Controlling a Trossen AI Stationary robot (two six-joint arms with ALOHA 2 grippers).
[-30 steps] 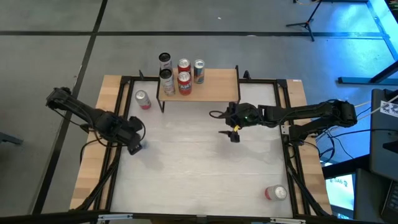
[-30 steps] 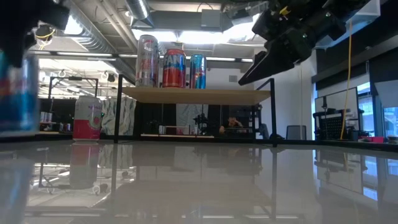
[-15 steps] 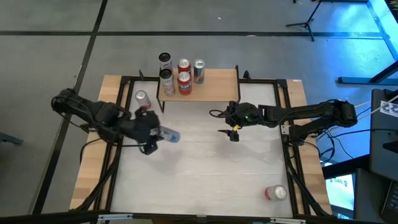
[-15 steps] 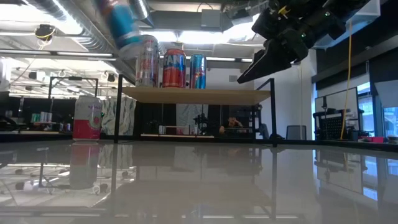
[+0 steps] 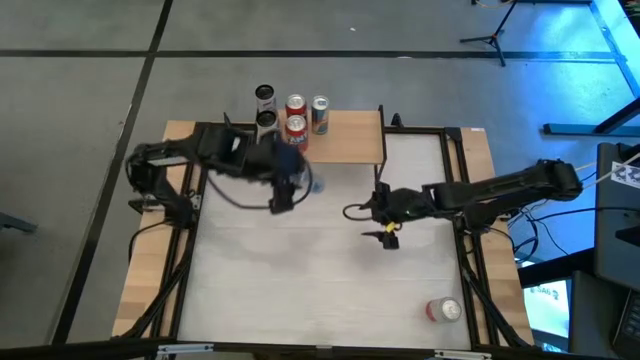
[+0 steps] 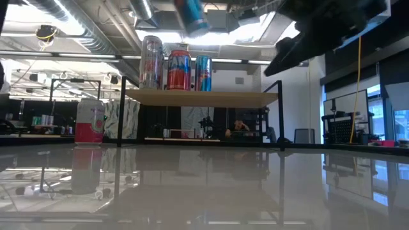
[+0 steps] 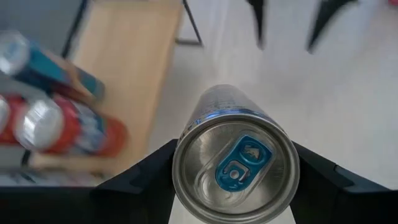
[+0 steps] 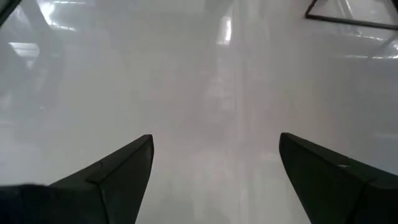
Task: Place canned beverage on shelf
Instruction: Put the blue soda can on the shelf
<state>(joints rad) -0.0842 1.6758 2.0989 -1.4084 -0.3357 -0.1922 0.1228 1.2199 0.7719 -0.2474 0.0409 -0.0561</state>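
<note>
Having swung from the table's left edge up and across toward the shelf since the earlier frames, left gripper now hovering blurred just in front of the shelf's front edge, carrying a blue canned beverage clamped between both fingers; in the left wrist view showing the can's silver top with its blue tab, dark fingers pressing on either side, light wooden board beyond; in the low view showing the same can raised high, above the level of the shelf board and tilted; standing already on the wooden top, toward its left end, a cluster of cans, some red, one blue, one silver and tall, appearing in the low view as three cans side by side; standing on the table left of the shelf legs in the low view, a pink can, hidden under the left arm in the high view; standing near the table's lower right corner, another red can, well apart from everything; having shifted slightly down and toward the table's middle, right gripper waiting over the white table, fingers spread wide and holding nothing.
</note>
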